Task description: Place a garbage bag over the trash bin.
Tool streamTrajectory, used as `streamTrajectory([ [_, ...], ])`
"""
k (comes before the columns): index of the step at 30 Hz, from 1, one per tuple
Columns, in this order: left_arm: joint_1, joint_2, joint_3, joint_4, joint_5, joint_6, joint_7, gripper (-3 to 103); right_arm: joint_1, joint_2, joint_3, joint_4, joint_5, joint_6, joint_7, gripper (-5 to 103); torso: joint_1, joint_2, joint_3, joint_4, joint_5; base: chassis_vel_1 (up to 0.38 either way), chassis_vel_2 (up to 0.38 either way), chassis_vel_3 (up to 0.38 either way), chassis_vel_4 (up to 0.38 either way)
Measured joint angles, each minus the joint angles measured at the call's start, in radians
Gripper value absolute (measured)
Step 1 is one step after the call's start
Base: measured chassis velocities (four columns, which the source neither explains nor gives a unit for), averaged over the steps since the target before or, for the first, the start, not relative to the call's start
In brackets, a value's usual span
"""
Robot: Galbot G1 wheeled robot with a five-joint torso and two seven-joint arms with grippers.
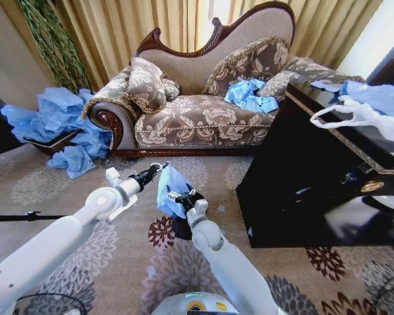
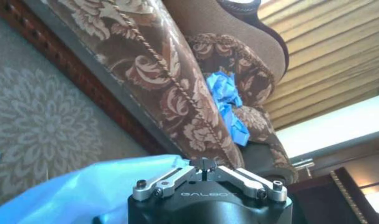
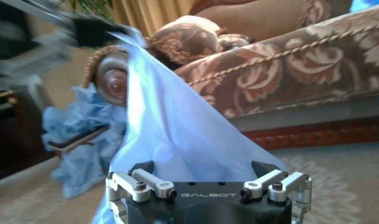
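Note:
The light blue garbage bag (image 1: 169, 190) hangs over the carpet in front of the sofa. My left gripper (image 1: 160, 167) is shut on its top corner; in the left wrist view the fingers (image 2: 202, 164) meet over the blue plastic (image 2: 83, 191). My right gripper (image 1: 178, 195) sits at the bag's lower part. In the right wrist view its fingers stand spread, and the bag (image 3: 177, 135) rises from between them (image 3: 202, 170) up to the left gripper (image 3: 93, 30). The black trash bin (image 1: 179, 230) stands just below the right wrist, mostly hidden by it.
An ornate sofa (image 1: 197, 111) lies ahead with blue bags (image 1: 249, 95) on its seat. A heap of blue bags (image 1: 52, 121) sits at its left end. On my right stands a black cabinet (image 1: 302, 177) with a white handled bag (image 1: 358, 115) on top. Patterned carpet (image 1: 52, 190) surrounds the bin.

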Motion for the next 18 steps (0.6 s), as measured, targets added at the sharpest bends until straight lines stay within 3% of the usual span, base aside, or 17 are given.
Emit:
streamTrajectory([
  [13, -0.01, -0.008, 0.0, 0.023, 0.001, -0.003, 0.008, 0, -0.071, -0.082, 0.029, 0.135, -0.015, 0.012, -0.013, 100, 0.0, 0.0, 0.0, -0.0003, 0.0001, 0.0, 0.0, 0.0, 0.0],
  [18, -0.008, -0.008, 0.003, 0.019, 0.001, -0.004, 0.007, 0, -0.076, -0.071, 0.032, 0.154, -0.015, 0.023, -0.004, 100, 0.0, 0.0, 0.0, -0.0002, 0.0001, 0.0, 0.0, 0.0, 0.0],
])
